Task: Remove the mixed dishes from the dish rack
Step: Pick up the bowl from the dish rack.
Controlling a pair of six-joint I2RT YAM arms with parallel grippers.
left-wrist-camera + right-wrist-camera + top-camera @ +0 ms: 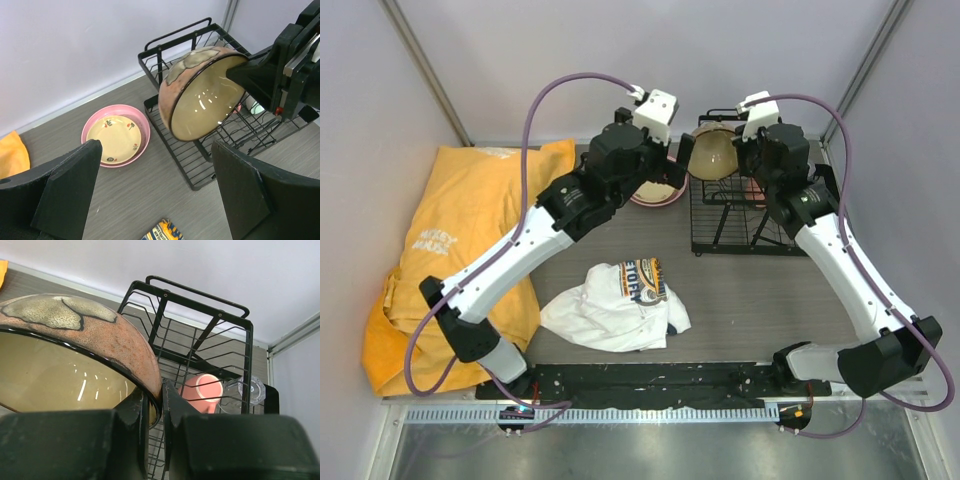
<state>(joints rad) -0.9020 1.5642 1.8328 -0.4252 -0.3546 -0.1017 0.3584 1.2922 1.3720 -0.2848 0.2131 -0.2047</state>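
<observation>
Above the rack (740,215), your right gripper (161,405) pinches the rim of the tan bowl (202,95) between its closed fingers, holding it tilted on edge with the glazed inside facing the left arm. From the right wrist view you see the pinch itself: the bowl's mottled outer wall against one finger, the rim in the narrow slot between the two. That view also gives you what the overhead one mostly hides behind the arm: a pink mug (202,391) and a clear glass (248,390) lying side by side inside the rack, near its raised back frame.

From the left wrist view you see your left gripper (155,192) with its fingers spread wide and nothing between them, below and short of the bowl. Beyond it, a pink plate (116,135) sits on the table left of the rack, with a smaller cream plate (117,132) resting inside it. The overhead view shows only a sliver of these plates past the left arm.

Only the overhead view gives you most of the white T-shirt (617,300) crumpled mid-table and the orange cloth (460,250) spread along the left side. The table (760,300) is grey wood grain, boxed in by pale walls on three sides.
</observation>
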